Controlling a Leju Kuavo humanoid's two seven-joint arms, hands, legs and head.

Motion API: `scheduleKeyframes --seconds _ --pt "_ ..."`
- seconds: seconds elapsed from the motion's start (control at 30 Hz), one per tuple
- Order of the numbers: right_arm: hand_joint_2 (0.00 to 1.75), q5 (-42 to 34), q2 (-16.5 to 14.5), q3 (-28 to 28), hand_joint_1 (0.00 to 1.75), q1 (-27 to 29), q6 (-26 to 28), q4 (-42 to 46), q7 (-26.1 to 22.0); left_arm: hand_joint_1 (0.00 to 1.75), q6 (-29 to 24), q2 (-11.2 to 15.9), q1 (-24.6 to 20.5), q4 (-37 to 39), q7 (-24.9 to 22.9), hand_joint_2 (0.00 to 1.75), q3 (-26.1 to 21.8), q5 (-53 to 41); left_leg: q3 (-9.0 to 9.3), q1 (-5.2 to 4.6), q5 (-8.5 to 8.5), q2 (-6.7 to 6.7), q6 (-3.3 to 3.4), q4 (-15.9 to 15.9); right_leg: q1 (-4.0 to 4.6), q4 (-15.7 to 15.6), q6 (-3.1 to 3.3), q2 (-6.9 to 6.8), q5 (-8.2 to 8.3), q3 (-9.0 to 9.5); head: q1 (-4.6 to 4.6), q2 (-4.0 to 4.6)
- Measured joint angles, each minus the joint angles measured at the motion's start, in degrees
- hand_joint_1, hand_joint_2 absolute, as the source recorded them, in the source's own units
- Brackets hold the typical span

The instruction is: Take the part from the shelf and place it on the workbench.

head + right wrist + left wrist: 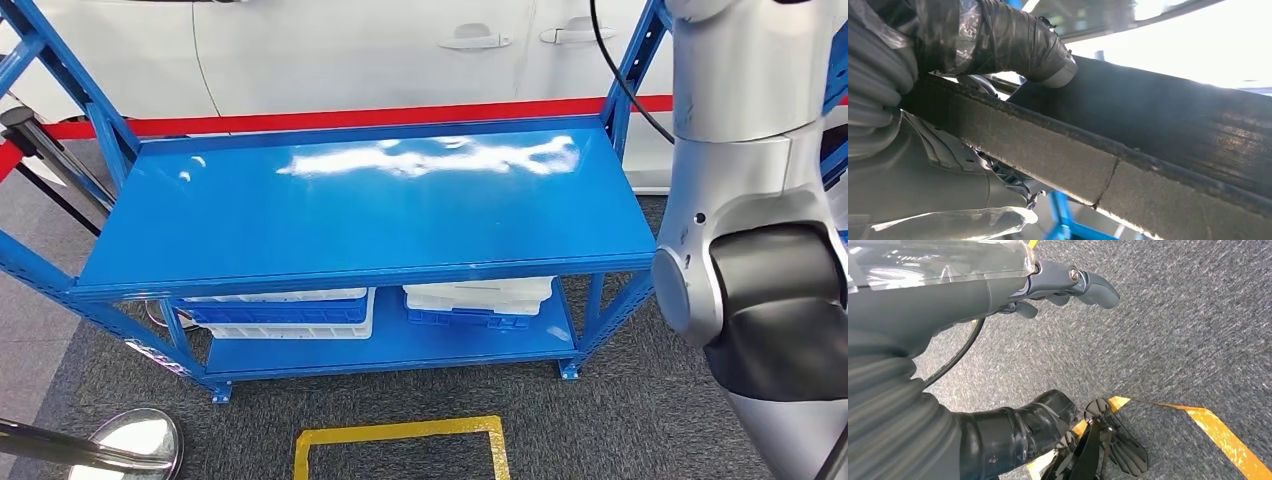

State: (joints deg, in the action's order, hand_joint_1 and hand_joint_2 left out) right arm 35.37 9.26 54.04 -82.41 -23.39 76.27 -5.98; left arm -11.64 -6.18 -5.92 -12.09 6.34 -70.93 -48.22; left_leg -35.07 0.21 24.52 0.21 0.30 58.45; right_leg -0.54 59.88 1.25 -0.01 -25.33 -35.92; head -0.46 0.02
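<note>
The blue steel rack point(360, 215) takes up most of the head view, its glossy top shelf bare and catching white glare toward the upper middle of the frame. On its lower shelf, in the lower middle, sit stacked blue and white plastic trays point(285, 312), with a second stack of white over blue trays point(478, 300) just to their right. Behind the rack, across the top of the frame, runs a white car body point(350, 45) with a red stripe point(330, 120) below it. The right arm point(750, 230), silver with a black joint, fills the right edge of the head view. On the grey carpet at the bottom middle lies a yellow taped square point(400, 435), and a chrome stanchion base point(130, 440) sits at lower left.

In the right wrist view, the right hand point(1013, 45), wrapped in dark film, grips a long dark panel part point(1148, 140) with a rough fibrous edge; the part runs diagonally across the frame, thumb pressed on its upper edge.

In the left wrist view, the left hand point(1068, 285) hangs over the carpet at upper middle, fingers loosely curled and holding nothing.
</note>
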Motion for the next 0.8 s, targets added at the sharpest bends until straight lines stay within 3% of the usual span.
scheduleKeyframes --seconds 0.3,0.43,0.53,0.57,0.67,0.7,0.73,0.8 --pt "1.75 -0.93 -1.84 4.2 1.75 -2.27 -0.22 1.29 0.05 0.0 0.71 -0.3 -0.06 0.0 0.43 1.75 0.0 -0.21 -0.1 -0.03 0.06 -0.05 0.02 0.06 -0.1 -0.05 -0.1 -0.05 -0.01 0.03 0.0 0.0" --pt "1.75 -2.41 -2.67 5.38 1.75 -2.86 -0.05 1.88 1.09 0.0 1.0 -0.36 -0.15 0.0 0.6 1.75 0.0 -0.21 -0.19 -0.27 0.29 -0.06 1.02 0.36 -0.4 -0.41 -0.82 -0.08 0.19 0.16 0.01 0.0" --pt "1.75 -3.57 -3.02 5.72 1.75 -3.3 0.45 2.36 2.06 0.0 1.31 -0.59 -0.19 0.0 0.6 1.75 0.0 -0.19 1.39 0.07 -0.94 0.12 1.79 -2.23 -0.21 -0.23 -1.34 -0.02 -0.43 0.43 -0.02 0.0" --pt "1.75 -3.76 -3.02 5.85 1.75 -3.48 0.67 2.43 2.18 0.0 1.41 -0.71 -0.21 0.0 0.61 1.75 0.0 -0.17 1.96 0.25 -1.42 0.22 1.95 -3.11 -0.18 1.42 -1.42 0.03 -1.69 -0.15 -0.03 0.0" --pt "1.75 -4.06 -2.94 6.56 1.75 -3.67 1.04 2.51 2.13 0.0 1.62 -0.98 -0.28 0.0 0.61 1.75 0.0 -0.17 2.0 0.44 -1.73 0.35 2.09 -3.18 -0.56 11.22 -1.94 0.09 -6.76 -4.47 -0.03 0.0" --pt "1.75 -4.12 -2.92 6.79 1.75 -3.61 1.05 2.51 2.13 0.0 1.66 -1.05 -0.32 0.0 0.61 1.75 0.0 -0.17 1.74 0.54 -1.6 0.33 1.98 -2.82 -0.82 13.05 -2.27 0.06 -7.04 -5.35 -0.03 0.0" --pt "1.75 -4.22 -2.9 6.99 1.75 -3.55 1.07 2.51 2.15 0.0 1.66 -1.11 -0.35 0.0 0.6 1.75 0.0 -0.18 1.42 0.71 -1.42 0.3 1.75 -2.35 -1.14 12.79 -2.64 0.03 -6.17 -5.24 -0.02 0.0" --pt "1.75 -4.45 -2.87 7.2 1.75 -3.54 1.19 2.5 2.22 0.0 1.6 -1.21 -0.31 0.0 0.55 1.75 0.0 -0.21 0.62 1.26 -0.79 0.25 0.86 -0.88 -1.79 6.96 -3.52 -0.11 -3.03 -2.35 -0.02 0.0"
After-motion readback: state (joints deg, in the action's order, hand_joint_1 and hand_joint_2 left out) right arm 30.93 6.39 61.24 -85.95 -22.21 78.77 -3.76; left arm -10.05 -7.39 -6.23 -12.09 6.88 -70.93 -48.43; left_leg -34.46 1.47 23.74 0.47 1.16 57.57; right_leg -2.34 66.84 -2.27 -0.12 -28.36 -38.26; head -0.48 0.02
